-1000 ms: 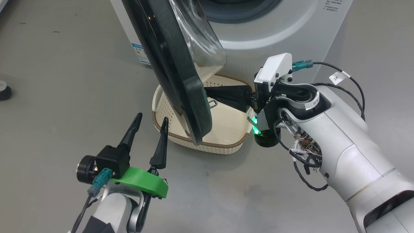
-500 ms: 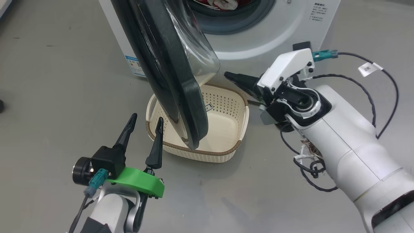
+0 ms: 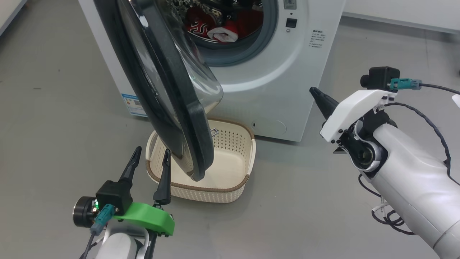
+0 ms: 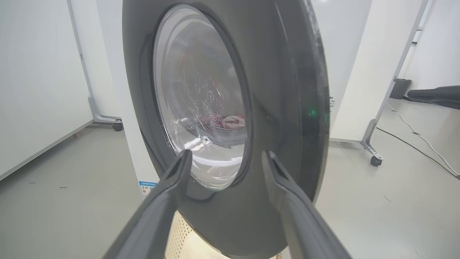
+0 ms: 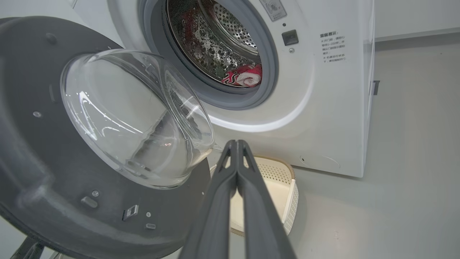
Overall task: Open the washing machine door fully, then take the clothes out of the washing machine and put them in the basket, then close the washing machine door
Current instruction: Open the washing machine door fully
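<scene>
The large round washing machine door [image 3: 161, 82], glossy black rim around a bulging clear glass bowl, stands swung out at upper left, over the cream perforated basket [image 3: 230, 190]. Red clothes with white trim [image 3: 230, 25] lie in the drum at top centre. The left gripper [image 3: 152, 149], lower left, gapes empty. The right gripper [image 3: 312, 90], at right, is pressed closed on nothing.
</scene>
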Robot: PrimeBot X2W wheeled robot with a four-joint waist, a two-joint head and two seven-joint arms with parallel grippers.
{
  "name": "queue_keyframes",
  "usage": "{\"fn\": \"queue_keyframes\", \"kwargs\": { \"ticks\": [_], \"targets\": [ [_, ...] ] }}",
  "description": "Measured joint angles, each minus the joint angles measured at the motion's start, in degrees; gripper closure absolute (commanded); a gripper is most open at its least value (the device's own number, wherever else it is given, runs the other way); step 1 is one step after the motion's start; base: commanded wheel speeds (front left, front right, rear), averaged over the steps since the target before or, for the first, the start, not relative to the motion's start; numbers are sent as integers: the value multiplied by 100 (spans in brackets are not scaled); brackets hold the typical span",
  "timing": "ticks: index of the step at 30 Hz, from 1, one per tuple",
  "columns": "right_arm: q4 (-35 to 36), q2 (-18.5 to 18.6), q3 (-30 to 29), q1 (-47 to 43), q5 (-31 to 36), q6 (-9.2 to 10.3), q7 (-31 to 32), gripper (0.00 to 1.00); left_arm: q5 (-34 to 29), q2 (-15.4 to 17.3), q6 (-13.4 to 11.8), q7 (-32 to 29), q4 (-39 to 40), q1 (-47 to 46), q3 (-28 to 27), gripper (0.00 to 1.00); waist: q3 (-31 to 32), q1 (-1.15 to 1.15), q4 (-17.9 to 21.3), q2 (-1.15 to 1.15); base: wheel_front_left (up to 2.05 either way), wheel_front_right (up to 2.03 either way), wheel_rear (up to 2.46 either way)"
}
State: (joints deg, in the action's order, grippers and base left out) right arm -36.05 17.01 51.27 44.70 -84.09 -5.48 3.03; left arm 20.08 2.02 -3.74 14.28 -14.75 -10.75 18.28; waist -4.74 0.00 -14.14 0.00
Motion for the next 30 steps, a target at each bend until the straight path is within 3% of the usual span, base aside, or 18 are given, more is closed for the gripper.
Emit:
{"fn": "queue_keyframes", "kwargs": {
  "ticks": [1, 6, 12, 17, 21, 26, 27, 28, 29, 30],
  "targets": [
    [64, 127, 171, -7, 426, 0, -336, 100, -9, 2, -3, 0, 0, 48, -40, 0, 72, 0, 82, 0, 0, 0, 0],
    [222, 269, 331, -185, 1011, 11, -1076, 100, -10, 29, -53, 0, 33, 123, -187, 0, 220, 0, 302, 0, 0, 0, 0],
    [305, 516, 428, -367, 1601, 354, -1858, 100, -49, 66, -59, 0, 81, 130, -343, 0, 322, 0, 541, 0, 0, 0, 0],
    [420, 644, 457, -669, 2109, 799, -1840, 100, -52, 99, -101, 0, 124, 139, -499, 0, 378, 0, 697, 0, 0, 0, 0],
    [575, 657, 183, -998, 2124, 1074, -1812, 100, -102, 97, -101, 0, 131, 143, -497, 0, 398, 0, 747, 0, 0, 0, 0],
    [1039, 638, -543, -1248, 2563, 1187, -1789, 100, -102, 99, -104, 0, 148, 262, -595, 0, 397, 0, 806, 0, 0, 0, 0],
    [1122, 630, -662, -1283, 2659, 1221, -1789, 87, -102, 103, -110, 0, 152, 306, -636, 0, 396, 0, 826, 0, 0, 0, 0],
    [1200, 630, -792, -1354, 2800, 1224, -1789, 59, -102, 109, -111, 0, 154, 336, -653, 0, 393, 0, 848, 0, 0, 0, 0],
    [1263, 630, -937, -1451, 2894, 1227, -1789, 17, -102, 109, -111, 0, 154, 352, -653, 0, 389, 0, 866, 0, 0, 0, 0],
    [1329, 627, -1090, -1571, 2944, 1228, -1789, 0, -102, 107, -111, 0, 154, 363, -651, 0, 385, 0, 880, 0, 0, 0, 0]
  ]
}}
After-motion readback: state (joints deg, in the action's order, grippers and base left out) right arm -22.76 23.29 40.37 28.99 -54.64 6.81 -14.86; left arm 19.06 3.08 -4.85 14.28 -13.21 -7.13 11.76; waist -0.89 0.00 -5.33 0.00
